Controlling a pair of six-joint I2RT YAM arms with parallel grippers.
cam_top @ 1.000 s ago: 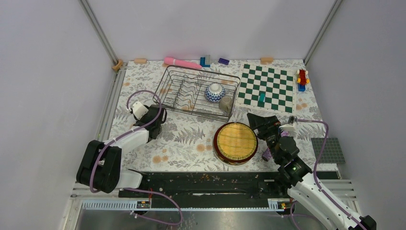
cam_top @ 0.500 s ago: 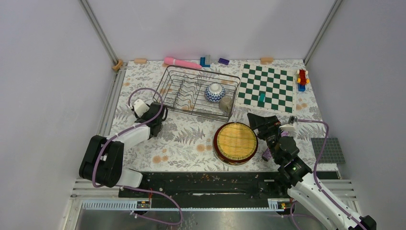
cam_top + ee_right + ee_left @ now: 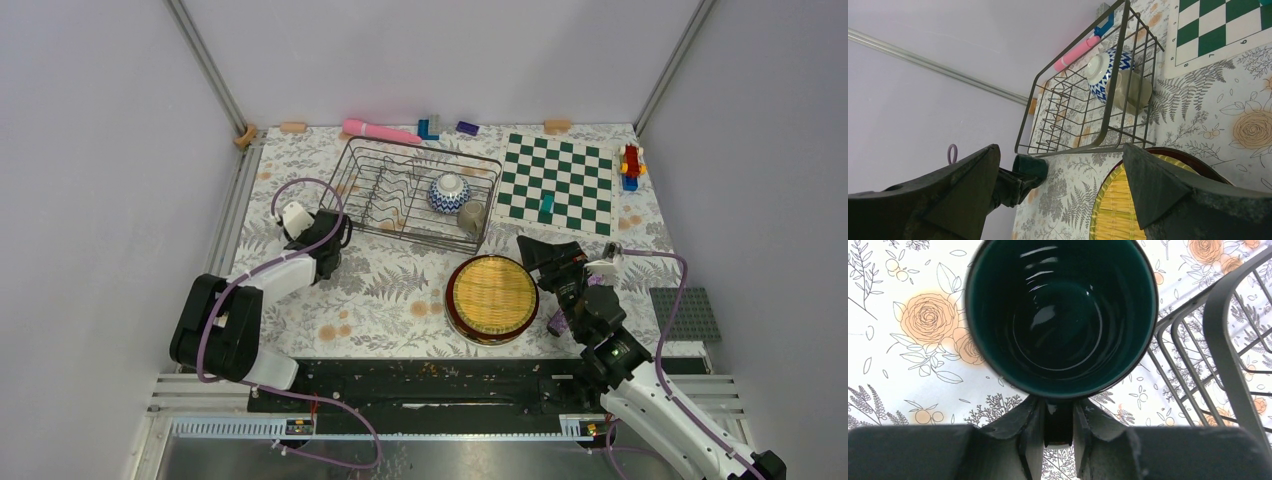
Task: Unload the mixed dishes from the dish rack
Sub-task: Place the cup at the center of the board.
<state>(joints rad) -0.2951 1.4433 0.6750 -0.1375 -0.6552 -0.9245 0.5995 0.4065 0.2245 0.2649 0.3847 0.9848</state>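
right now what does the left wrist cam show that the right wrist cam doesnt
Only the left wrist: the empty inside of the dark green mug, its handle pinched in the left gripper. Only the right wrist: the patterned bowl and olive cup in the dish rack, the woven-look plate, the chessboard. Both: the rack's wire edge, the floral table cover, and the mug itself, small and side-on in the right wrist view.

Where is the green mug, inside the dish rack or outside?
Outside: the left pincer grips the mug by its handle, tablecloth around it, the dish rack beside it.
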